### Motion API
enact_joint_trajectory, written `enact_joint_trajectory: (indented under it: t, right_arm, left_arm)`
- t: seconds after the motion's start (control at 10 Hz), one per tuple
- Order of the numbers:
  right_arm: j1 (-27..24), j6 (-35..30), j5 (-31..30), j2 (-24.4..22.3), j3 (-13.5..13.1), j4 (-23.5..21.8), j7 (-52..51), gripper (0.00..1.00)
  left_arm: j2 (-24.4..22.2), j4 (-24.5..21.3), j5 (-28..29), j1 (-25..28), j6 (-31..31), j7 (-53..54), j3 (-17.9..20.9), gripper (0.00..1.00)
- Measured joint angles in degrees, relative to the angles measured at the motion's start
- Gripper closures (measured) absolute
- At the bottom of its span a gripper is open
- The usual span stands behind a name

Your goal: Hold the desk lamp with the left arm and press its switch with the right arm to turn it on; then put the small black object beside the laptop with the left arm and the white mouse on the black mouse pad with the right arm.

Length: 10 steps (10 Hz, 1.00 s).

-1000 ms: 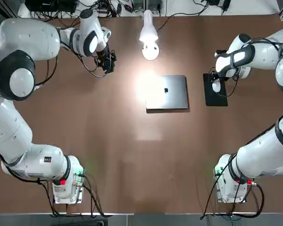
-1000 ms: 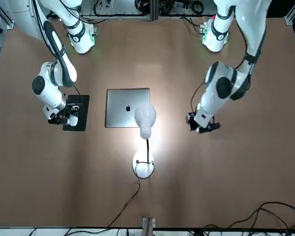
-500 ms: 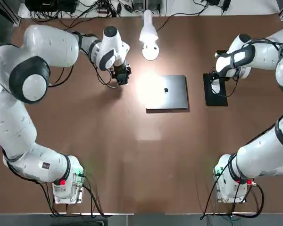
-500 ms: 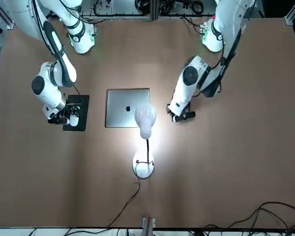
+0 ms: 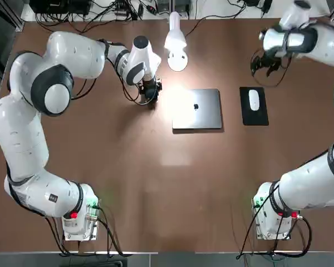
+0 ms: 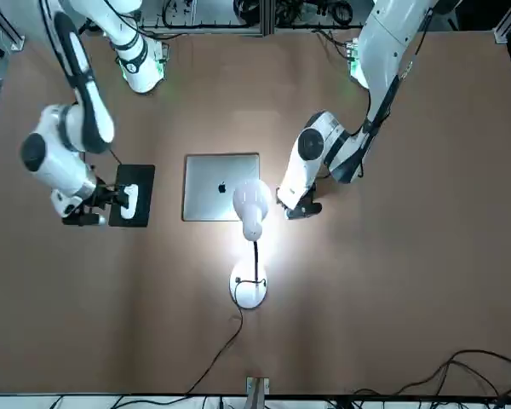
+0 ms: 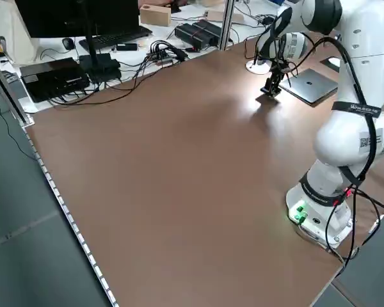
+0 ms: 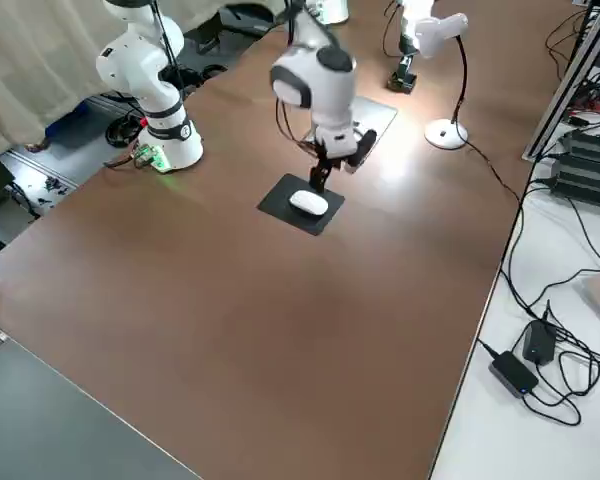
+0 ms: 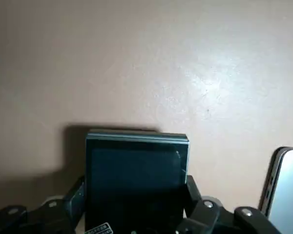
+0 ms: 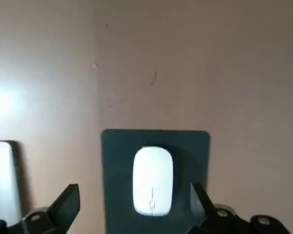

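Carrying small black object (image 9: pixel 136 180) clamped in my left tool (image 9: pixel 136 195), left of laptop (image 5: pixel 197 109); lowering off-line might clip it. Right tool (image 10: pixel 136 195) spread above white mouse (image 10: pixel 153 181) on pad (image 10: pixel 185 146); drifting could nudge mouse.

We see a brown surface (image 7: pixel 166 192) with a bright glare on it, gray floor (image 7: pixel 25 236) alongside, a pale curtain (image 8: pixel 60 60) hanging behind, and a white table (image 8: pixel 540 430) strewn with black cables (image 8: pixel 570 350).

Desk lamp (image 5: pixel 175 40): white, lit. Laptop (image 5: pixel 201 110): silver, closed. Small black object (image 9: pixel 136 175): held near laptop. White mouse (image 10: pixel 153 180): on black mouse pad (image 10: pixel 117 168).
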Motion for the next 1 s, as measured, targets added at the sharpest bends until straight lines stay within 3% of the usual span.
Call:
enact_joint_trajectory:
  t: [0.2,0.5,0.6,0.7,1.0]
  right_arm:
    - [-2.27,-16.11,-1.45,-1.43,-0.22,15.81,-0.08,0.0]
    - [-2.92,-27.79,-5.4,-1.32,-0.19,31.48,-0.1,0.0]
    - [-2.92,-30.08,-5.4,-1.28,-0.18,34.81,-0.1,0.0]
    - [-2.92,-31.47,-5.42,-1.19,-0.18,36.75,-0.1,0.0]
    - [-3.02,-32.74,-5.45,-0.25,-0.2,37.86,-0.01,0.0]
  left_arm:
    - [2.37,2.22,0.07,-1.22,-0.01,-0.09,0.7,0.2]
    - [2.79,2.7,0.07,-2.12,-0.01,-0.13,0.96,0.2]
    - [2.8,2.74,0.19,-2.12,-0.02,-0.13,1.05,0.19]
    - [2.8,2.85,0.8,-2.1,-0.02,-0.14,1.11,0.07]
    - [2.32,3.29,2.08,-1.72,-0.62,-0.2,1.24,0.03]
